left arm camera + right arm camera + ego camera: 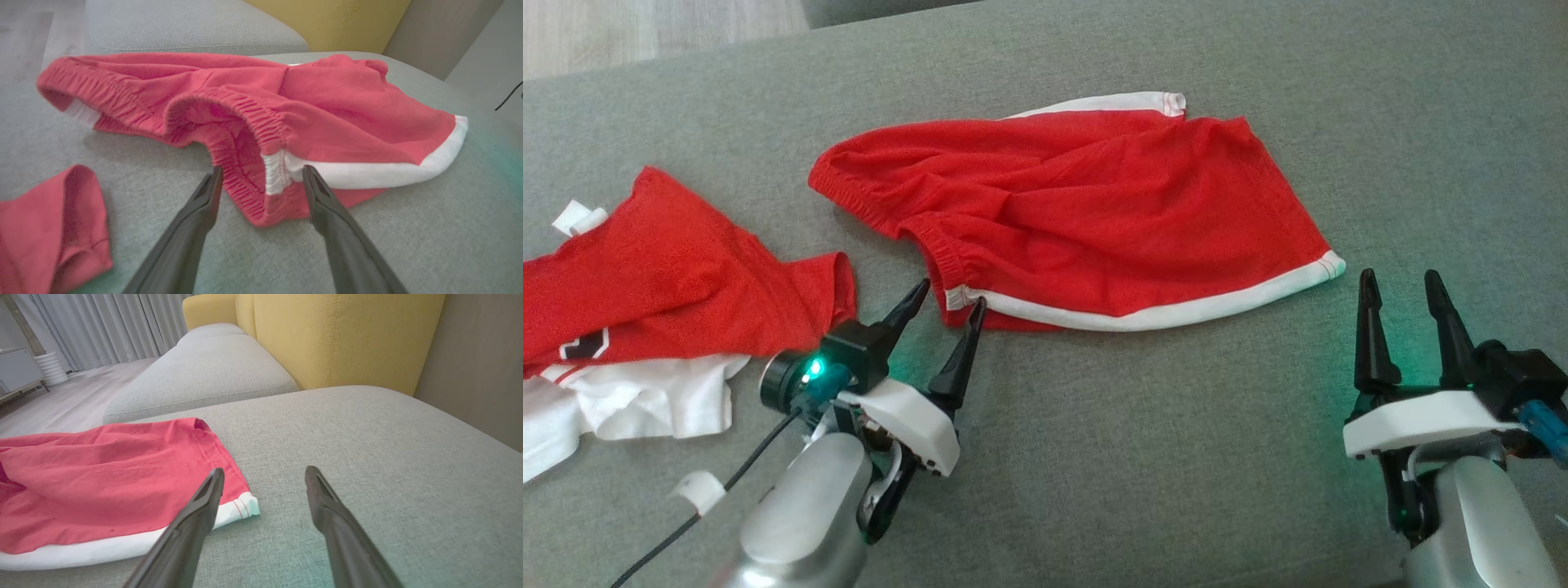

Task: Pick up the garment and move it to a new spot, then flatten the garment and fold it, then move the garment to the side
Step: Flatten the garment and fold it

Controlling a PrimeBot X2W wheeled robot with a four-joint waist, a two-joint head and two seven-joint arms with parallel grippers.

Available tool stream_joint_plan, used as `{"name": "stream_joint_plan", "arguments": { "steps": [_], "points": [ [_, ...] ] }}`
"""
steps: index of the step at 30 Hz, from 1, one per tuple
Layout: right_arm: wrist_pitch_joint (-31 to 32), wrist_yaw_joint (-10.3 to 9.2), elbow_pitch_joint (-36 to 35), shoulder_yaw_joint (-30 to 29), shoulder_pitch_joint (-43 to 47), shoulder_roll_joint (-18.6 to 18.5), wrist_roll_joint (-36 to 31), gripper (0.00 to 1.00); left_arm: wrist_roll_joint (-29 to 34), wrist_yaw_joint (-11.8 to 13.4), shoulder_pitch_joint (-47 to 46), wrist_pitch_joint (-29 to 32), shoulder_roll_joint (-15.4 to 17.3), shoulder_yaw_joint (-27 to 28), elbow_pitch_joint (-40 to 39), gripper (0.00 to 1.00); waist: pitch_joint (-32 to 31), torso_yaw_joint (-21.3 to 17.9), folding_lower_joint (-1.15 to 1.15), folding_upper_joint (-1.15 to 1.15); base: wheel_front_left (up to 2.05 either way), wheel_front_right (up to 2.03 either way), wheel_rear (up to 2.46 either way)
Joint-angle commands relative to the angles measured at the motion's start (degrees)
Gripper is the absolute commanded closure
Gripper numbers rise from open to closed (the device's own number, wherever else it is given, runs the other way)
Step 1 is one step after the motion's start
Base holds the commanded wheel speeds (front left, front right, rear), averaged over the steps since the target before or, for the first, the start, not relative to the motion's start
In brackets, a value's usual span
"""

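The left gripper (952, 292) has its jaws spread, with nothing pinched. In the left wrist view its two fingers straddle the near corner of the red shorts (1094, 220), where the gathered elastic waistband (245, 134) meets the white trim (367, 173). That looks like a line-up for a pinch on a firm, thick edge. The right gripper (1400, 278), at the right middle of the head view, is spread too and holds nothing. It sits just beside the shorts' white-hemmed corner (241, 508), apart from the cloth. One gripper at each near corner suggests a two-handed lift that would let the fabric hang flat. The shorts lie rumpled in the middle of the grey sofa cushion (1176, 457). At the left edge lies a red jersey (645, 278) over white cloth (645, 400). Its dark mark (584, 345) is partly hidden and unreadable, and its white tag (576, 219) shows no legible writing
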Motion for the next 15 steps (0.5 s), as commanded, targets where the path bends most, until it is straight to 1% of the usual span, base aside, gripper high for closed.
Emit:
{"name": "stream_joint_plan", "arguments": {
  "steps": [1,2,3,4,5,6,15],
  "points": [
    [-0.8,-0.04,-1.6,1.3,-1.6,-0.3,0.4,0.00,-0.4,-0.2,-2.5,-0.6,0.8,1.2,-1.3,0.00,0.0,-0.1,0.00,0.00,0.00,0.00,0.00],
    [-0.8,-0.04,-1.6,1.2,-1.6,-0.3,0.3,0.00,-0.4,-0.3,-2.6,-0.8,0.8,1.1,-1.3,0.12,0.0,-0.2,0.00,0.00,0.00,0.00,0.00],
    [-0.8,-0.04,-1.5,1.2,-1.5,-0.3,0.3,0.00,-0.4,-0.3,-2.6,-0.9,0.9,0.9,-1.3,0.48,0.0,-0.2,0.00,0.00,0.00,0.00,0.00],
    [-0.8,-0.04,-1.4,1.1,-1.5,-0.3,0.3,0.00,-0.3,-0.4,-2.6,-1.1,0.9,0.7,-1.4,0.74,-0.1,-0.2,0.00,0.00,0.00,0.00,0.00],
    [-0.8,-0.04,-1.3,1.0,-1.5,-0.3,0.3,0.00,-0.1,-0.4,-2.7,-1.4,1.0,0.6,-1.4,0.88,-0.1,-0.2,0.00,0.00,0.00,0.00,0.00],
    [-0.8,-0.04,-1.1,1.0,-1.5,-0.3,0.2,0.00,0.1,-0.4,-2.7,-1.7,1.1,0.4,-1.5,1.00,-0.2,-0.1,0.00,0.00,0.00,0.00,0.00],
    [-0.8,-0.04,0.9,0.2,-1.8,-0.3,-0.9,0.00,0.9,0.4,-1.7,-3.3,2.2,-0.3,-3.9,1.00,-1.5,1.4,0.00,0.00,0.00,0.00,0.00]
  ]
}}
